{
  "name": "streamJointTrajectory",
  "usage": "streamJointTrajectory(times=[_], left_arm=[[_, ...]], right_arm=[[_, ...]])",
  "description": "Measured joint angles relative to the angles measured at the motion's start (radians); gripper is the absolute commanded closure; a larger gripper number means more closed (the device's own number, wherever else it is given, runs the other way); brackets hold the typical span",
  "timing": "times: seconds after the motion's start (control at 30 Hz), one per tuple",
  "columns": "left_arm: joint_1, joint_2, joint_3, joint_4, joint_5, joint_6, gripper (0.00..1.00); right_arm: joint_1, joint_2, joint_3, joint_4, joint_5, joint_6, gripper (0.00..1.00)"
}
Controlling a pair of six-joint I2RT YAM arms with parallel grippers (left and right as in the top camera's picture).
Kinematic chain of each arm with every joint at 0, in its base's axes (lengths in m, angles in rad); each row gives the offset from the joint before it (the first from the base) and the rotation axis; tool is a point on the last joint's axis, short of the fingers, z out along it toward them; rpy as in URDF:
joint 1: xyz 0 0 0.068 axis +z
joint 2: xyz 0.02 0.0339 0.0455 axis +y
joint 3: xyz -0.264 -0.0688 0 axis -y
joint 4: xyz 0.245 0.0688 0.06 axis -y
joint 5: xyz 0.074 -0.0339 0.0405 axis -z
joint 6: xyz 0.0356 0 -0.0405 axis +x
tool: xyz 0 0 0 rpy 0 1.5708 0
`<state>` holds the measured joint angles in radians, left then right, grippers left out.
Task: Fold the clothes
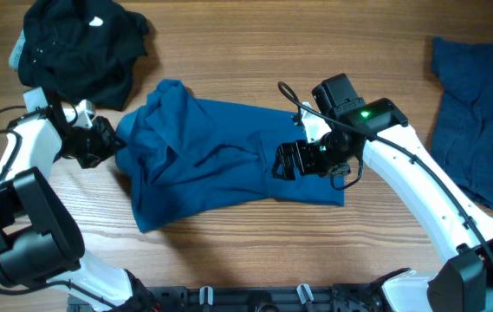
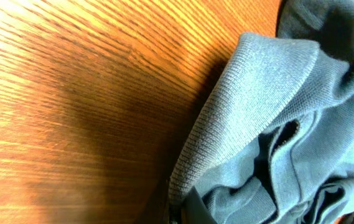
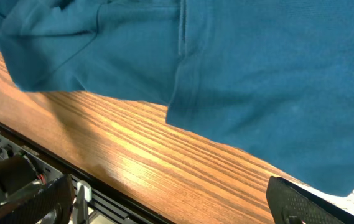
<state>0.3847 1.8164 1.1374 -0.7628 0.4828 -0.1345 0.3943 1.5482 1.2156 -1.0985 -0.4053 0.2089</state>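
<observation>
Left end effector (image 1: pixel 110 145) seemingly clamps polo shirt (image 1: pixel 220 147), bunched in wrist view; right end effector (image 1: pixel 286 162) gapes empty.

The shirt (image 1: pixel 220 160) is plain medium blue. The upper-left garment (image 1: pixel 77 48) is black with a small white mark. The right-edge garment (image 1: pixel 480 113) is darker dull blue. The table (image 1: pixel 315 52) shows orange-brown wood grain. The left arm (image 1: pixel 21 147) and right arm (image 1: pixel 419 182) have white shells and black joints.
</observation>
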Motion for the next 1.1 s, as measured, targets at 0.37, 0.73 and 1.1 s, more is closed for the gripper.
streamJointTrajectory(times=[0.37, 0.73, 1.1], left_arm=[[0.0, -0.151, 0.167, -0.143, -0.213, -0.114, 0.96], [0.0, -0.201, 0.194, -0.164, -0.254, -0.15, 0.82], [0.0, -0.2, 0.194, -0.165, -0.268, -0.14, 0.0]], right_arm=[[0.0, 0.0, 0.0, 0.0, 0.007, 0.003, 0.0], [0.0, 0.0, 0.0, -0.015, 0.01, 0.003, 0.0], [0.0, 0.0, 0.0, -0.015, 0.01, 0.003, 0.0]])
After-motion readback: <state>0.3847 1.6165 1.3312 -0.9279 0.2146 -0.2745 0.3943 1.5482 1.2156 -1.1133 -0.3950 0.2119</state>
